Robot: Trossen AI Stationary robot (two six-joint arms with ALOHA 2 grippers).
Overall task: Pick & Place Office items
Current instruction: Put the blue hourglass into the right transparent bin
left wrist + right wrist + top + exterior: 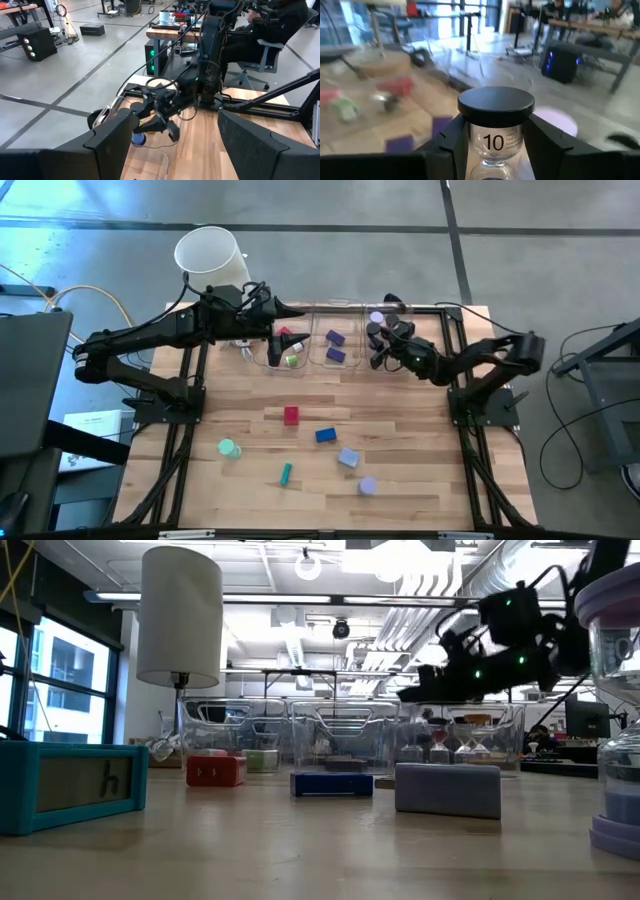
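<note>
My right gripper (495, 150) is shut on a sand timer (496, 125) with a black round cap and a "10" on its glass. It is over the right-hand clear bin (385, 350) at the table's far side. My left gripper (175, 150) stands open and holds nothing, raised above the left bin (285, 348). Loose office items rest on the wood: a red block (291, 415), a blue block (325, 436), a lavender block (348, 458), a green roll (229, 448), a teal stick (286, 473) and a lavender-capped sand timer. My right gripper pinches the timer between its two fingers (451, 142), on the glass body (495, 142) just under the black top cap (496, 102). The fingers come at it nearly level. The timer stands upright in the hold; its lower end lies below the picture's edge.
Three clear bins (335, 345) stand in a row along the far edge, with purple, red and green pieces inside. A tall white cylinder (210, 258) stands beyond the far left corner. A person sits at a desk beyond the table in the left wrist view.
</note>
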